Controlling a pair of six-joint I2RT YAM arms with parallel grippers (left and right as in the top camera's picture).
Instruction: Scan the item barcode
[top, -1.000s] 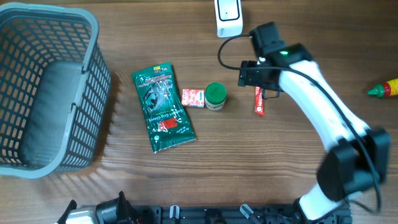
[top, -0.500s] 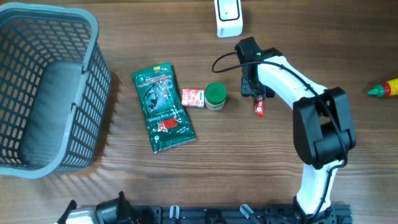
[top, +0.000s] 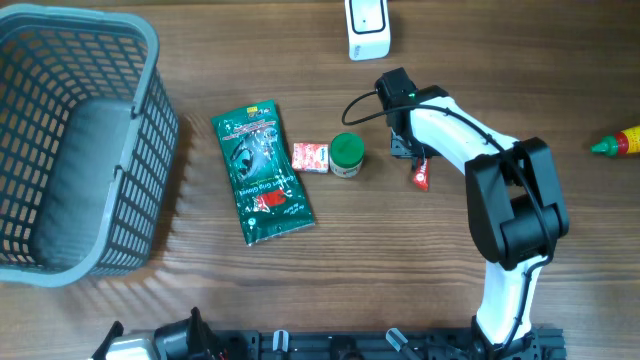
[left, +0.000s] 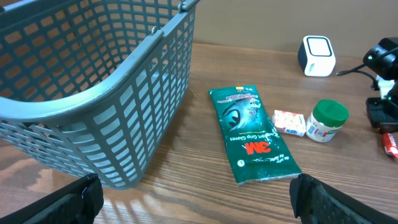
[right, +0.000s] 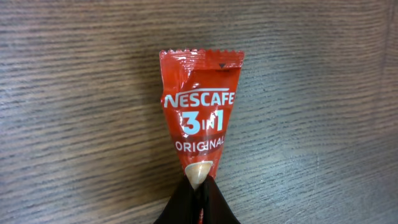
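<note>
A red Nescafé 3-in-1 sachet (right: 200, 130) lies on the wooden table, right of centre in the overhead view (top: 421, 178). My right gripper (right: 199, 186) is shut on the sachet's far end, and the foil is pinched into a narrow neck between the black fingertips. From above, the right gripper (top: 410, 158) stands just below the white barcode scanner (top: 367, 25) at the table's back edge. My left gripper (left: 196, 202) is open, high over the front of the table, with nothing between its fingers (left: 74, 199).
A grey plastic basket (top: 150, 110) fills the left side. A green 3M packet (top: 262, 173), a small red-and-white box (top: 310, 156) and a green-lidded jar (top: 347, 154) lie in a row at centre. A sauce bottle (top: 617, 144) lies at the far right edge.
My right gripper has come down on the sachet and shut on its end. The arm has lowered towards the table. The left arm has not moved.
</note>
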